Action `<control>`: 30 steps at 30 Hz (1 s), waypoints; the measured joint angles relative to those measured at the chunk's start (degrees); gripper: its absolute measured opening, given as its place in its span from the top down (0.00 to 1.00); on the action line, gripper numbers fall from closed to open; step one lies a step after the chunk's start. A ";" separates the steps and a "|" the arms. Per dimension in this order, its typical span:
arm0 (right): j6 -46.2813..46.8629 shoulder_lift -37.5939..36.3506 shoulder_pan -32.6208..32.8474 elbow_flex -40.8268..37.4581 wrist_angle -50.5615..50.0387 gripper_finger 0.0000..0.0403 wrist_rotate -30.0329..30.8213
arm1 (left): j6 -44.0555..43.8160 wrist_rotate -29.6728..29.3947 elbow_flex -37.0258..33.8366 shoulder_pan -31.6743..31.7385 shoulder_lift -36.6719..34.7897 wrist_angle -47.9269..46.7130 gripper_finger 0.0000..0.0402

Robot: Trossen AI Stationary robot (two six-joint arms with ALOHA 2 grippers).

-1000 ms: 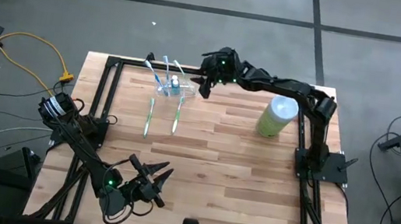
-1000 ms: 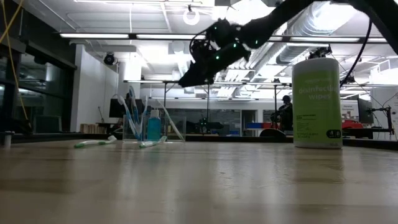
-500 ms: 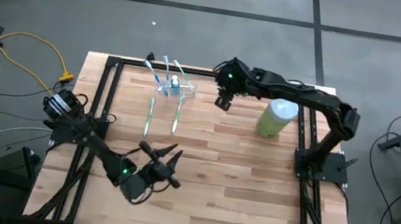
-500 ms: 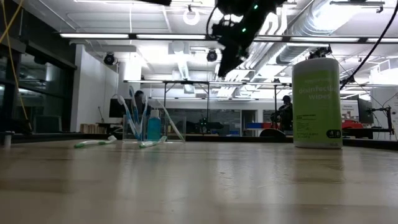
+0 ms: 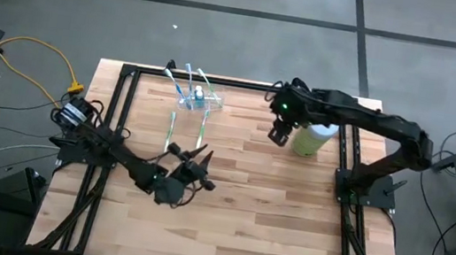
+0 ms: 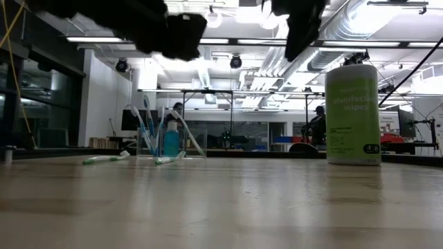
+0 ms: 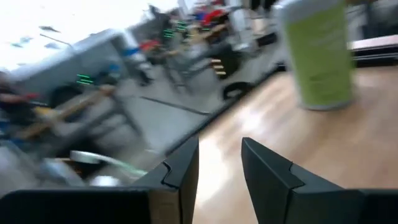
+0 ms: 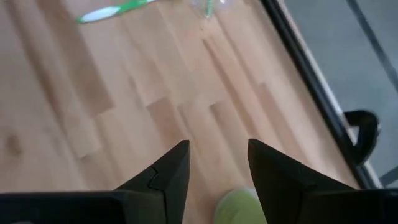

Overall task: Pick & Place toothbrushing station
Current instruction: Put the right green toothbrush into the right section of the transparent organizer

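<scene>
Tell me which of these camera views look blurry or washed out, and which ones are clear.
High view: even light, sharp on the toothbrushing station and green canister. Low view: bright ceiling lights turn both arms into dark silhouettes, though the holder stays readable. Left wrist view: heavily smeared beyond the left gripper, with the room washed out. Right wrist view: soft, the right gripper over blurred wood.

The high view looked straight down on the whole wooden surface (image 5: 234, 209) and both arms. The low view sat at the surface's level, facing across it into the room beyond. Each wrist view looked forward past its own dark fingers (image 7: 180, 180) (the right one's (image 8: 168, 180) aimed steeply down at the planks). The green canister (image 5: 314, 132) appeared in the high, low (image 6: 352, 114) and left wrist (image 7: 317, 53) views, and at the right wrist picture's edge (image 8: 239, 208).
</scene>
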 joint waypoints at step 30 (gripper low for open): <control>9.61 -2.94 17.04 -0.02 -0.76 0.62 4.29 | -49.57 70.95 -1.59 40.90 -9.14 -48.34 0.71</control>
